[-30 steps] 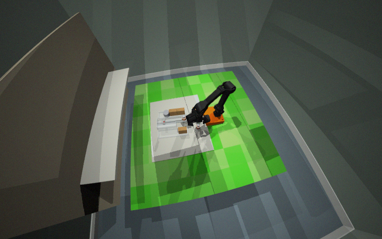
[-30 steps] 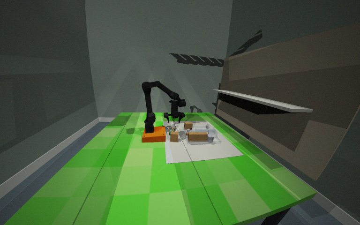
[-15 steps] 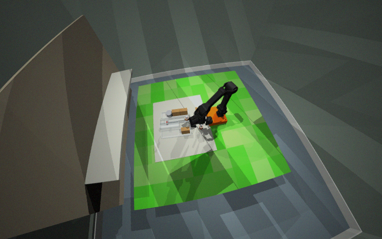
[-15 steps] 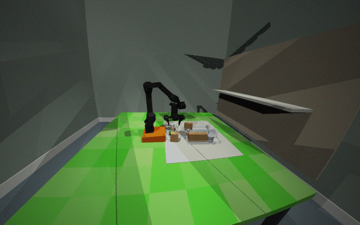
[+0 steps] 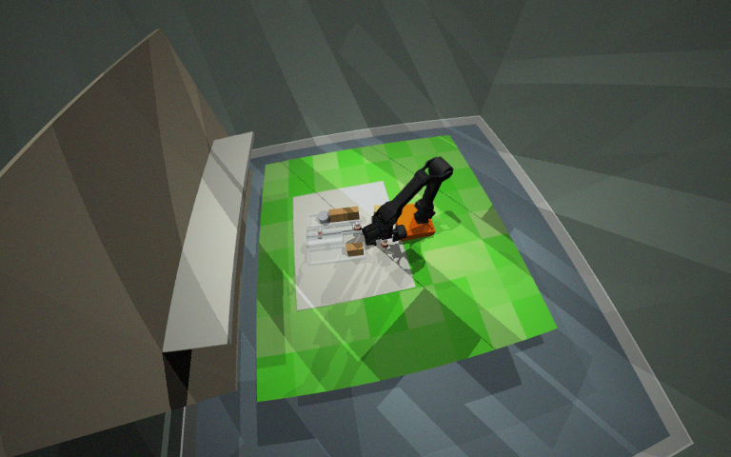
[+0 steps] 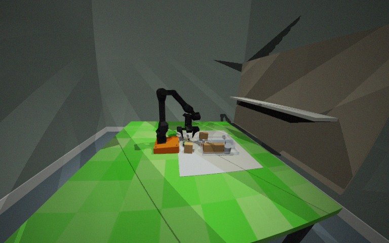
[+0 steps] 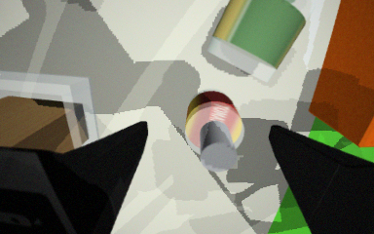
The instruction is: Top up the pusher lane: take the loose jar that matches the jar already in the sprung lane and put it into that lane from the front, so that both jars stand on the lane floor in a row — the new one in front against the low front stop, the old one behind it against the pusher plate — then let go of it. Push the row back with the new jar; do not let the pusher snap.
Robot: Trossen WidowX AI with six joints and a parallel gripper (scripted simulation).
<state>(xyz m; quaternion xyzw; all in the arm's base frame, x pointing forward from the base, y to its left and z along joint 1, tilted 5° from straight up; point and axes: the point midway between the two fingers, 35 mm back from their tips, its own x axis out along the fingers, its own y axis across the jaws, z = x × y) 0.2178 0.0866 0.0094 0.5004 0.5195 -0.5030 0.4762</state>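
The loose jar (image 7: 214, 117) (image 5: 384, 244) has a red and yellow body and a grey knob on top. It stands upright on the white mat (image 5: 323, 293) (image 6: 197, 168) in front of the clear rack (image 5: 334, 262) (image 7: 83, 90). My gripper (image 7: 208, 129) (image 6: 187, 137) is open, pointing down, with one finger on each side of this jar and a gap on both sides. A similar jar (image 5: 356, 227) stands near the front of a lane in the rack. The pusher plate cannot be made out. A larger green jar (image 7: 265, 34) lies on its side close to the loose jar.
The orange robot base (image 5: 419, 228) (image 6: 166, 146) (image 7: 348, 73) is beside the jars. Brown boxes (image 5: 343, 214) (image 5: 354, 248) and a grey cylinder (image 5: 323, 217) (image 6: 227, 148) occupy the rack's outer lanes. Another brown box (image 6: 188, 148) stands on the mat near the base.
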